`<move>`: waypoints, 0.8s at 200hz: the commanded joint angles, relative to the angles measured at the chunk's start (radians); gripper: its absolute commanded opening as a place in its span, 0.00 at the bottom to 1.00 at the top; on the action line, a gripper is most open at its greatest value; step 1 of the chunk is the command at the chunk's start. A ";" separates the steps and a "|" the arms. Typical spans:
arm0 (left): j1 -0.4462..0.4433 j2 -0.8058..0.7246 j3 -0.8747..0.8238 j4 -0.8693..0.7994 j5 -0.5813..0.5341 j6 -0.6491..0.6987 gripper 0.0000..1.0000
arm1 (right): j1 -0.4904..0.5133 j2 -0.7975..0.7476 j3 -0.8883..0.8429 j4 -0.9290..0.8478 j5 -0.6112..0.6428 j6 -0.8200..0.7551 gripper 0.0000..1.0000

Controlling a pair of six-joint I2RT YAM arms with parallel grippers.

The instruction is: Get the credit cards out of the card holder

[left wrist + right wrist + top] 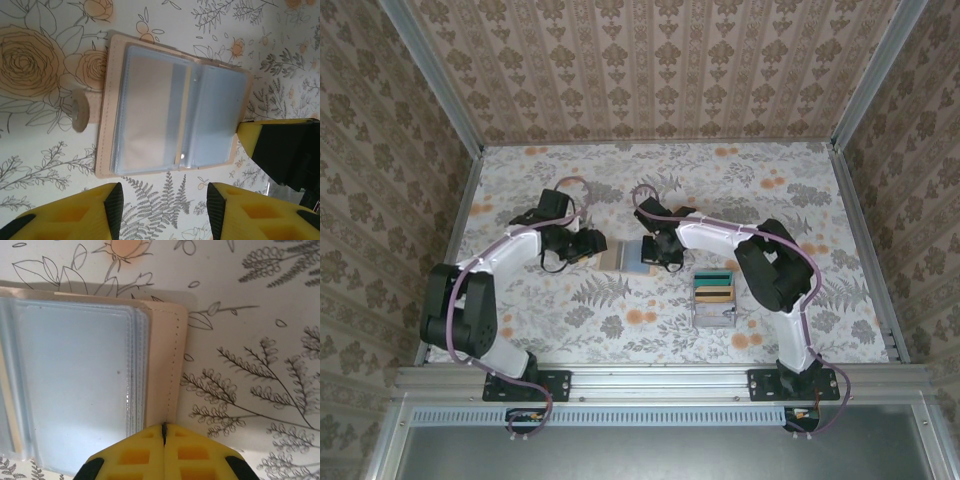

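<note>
Card holder (623, 257) lies open on the floral tabletop (620, 325) between the two grippers, clear grey-blue sleeves facing up. Left gripper (162, 207) sits just beside it, jaws apart and holding nothing. Right gripper (164, 426) has its jaws together, tip at the holder's tan edge. Yellow and teal credit cards (713, 288) sit in a clear box (714, 318) near the right arm.

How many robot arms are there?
2. The left arm bends in from the left, the right arm from the right; both meet at the open card holder mid-table.
</note>
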 commanded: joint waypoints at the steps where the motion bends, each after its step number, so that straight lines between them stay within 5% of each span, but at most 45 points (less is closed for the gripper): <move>1: -0.007 0.035 0.042 0.001 -0.012 0.015 0.50 | -0.007 0.040 0.024 0.012 -0.036 -0.033 0.00; 160: -0.020 0.224 0.087 0.030 -0.043 0.026 0.49 | -0.009 0.050 0.043 0.003 -0.069 -0.045 0.00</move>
